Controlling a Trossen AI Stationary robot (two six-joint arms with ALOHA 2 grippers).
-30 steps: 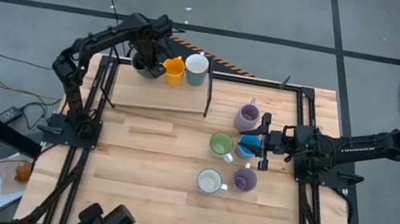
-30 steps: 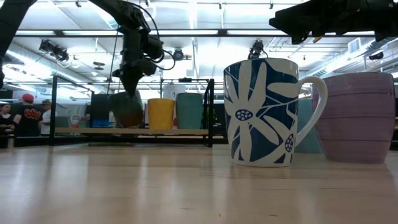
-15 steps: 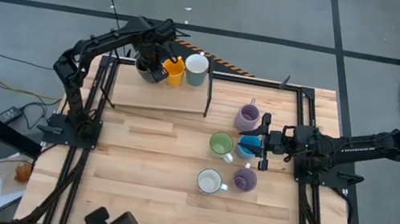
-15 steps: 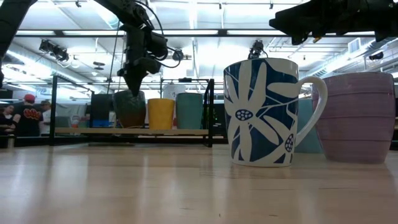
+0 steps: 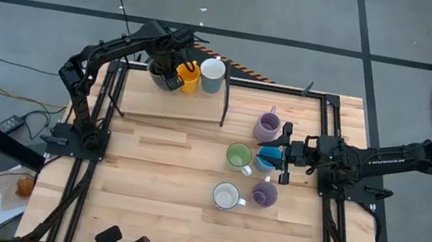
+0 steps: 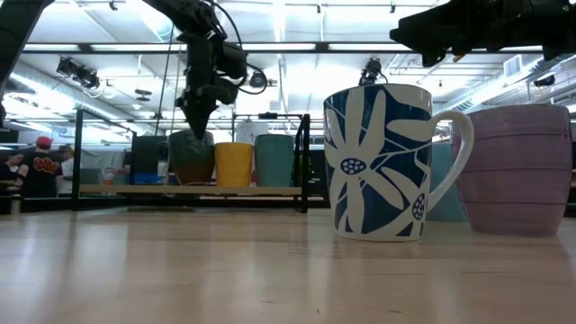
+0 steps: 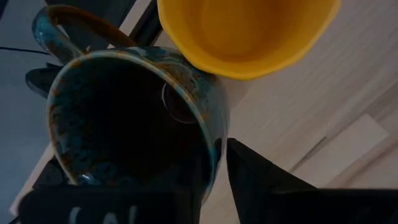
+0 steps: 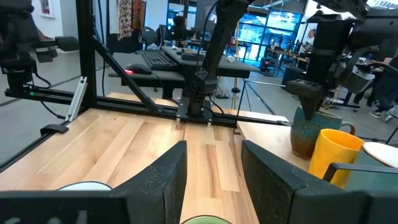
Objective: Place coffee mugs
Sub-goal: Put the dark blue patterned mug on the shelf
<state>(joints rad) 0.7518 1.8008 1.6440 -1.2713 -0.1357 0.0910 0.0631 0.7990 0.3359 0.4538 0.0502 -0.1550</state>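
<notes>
On the raised wooden board (image 5: 175, 105) at the far left, a dark brown mug (image 7: 124, 112) stands on its base, right beside an orange mug (image 5: 188, 75) and a pale mug (image 5: 211, 74). My left gripper (image 5: 174, 68) points down over the brown mug (image 6: 192, 157), its fingers on either side of the rim. My right gripper (image 8: 214, 180) hangs level and open above a blue mug (image 5: 267, 158) at the table's right, with nothing between its fingers. Around it stand two lavender mugs (image 5: 267, 127), a green one (image 5: 238, 156) and a white one (image 5: 226, 196). My left gripper comes from above with one finger inside the dark brown mug and one outside, astride the rim (image 7: 208, 149) on the side next to the orange mug. A thin gap shows between the outer finger (image 7: 261, 180) and the wall. The dark hollow hides the inner finger, so I cannot tell whether it touches.
A black frame post (image 5: 225, 101) closes the board's right end. In the low view a white mug with blue flowers (image 6: 378, 162) and a lavender mug (image 6: 517, 166) stand close to the camera. Bare wood lies along the table's near edge (image 5: 139, 214).
My left gripper has gone toward the table's right along the board, taking the dark brown mug with it. The mug, which stood apart from the orange mug, now stands upright right beside it.
</notes>
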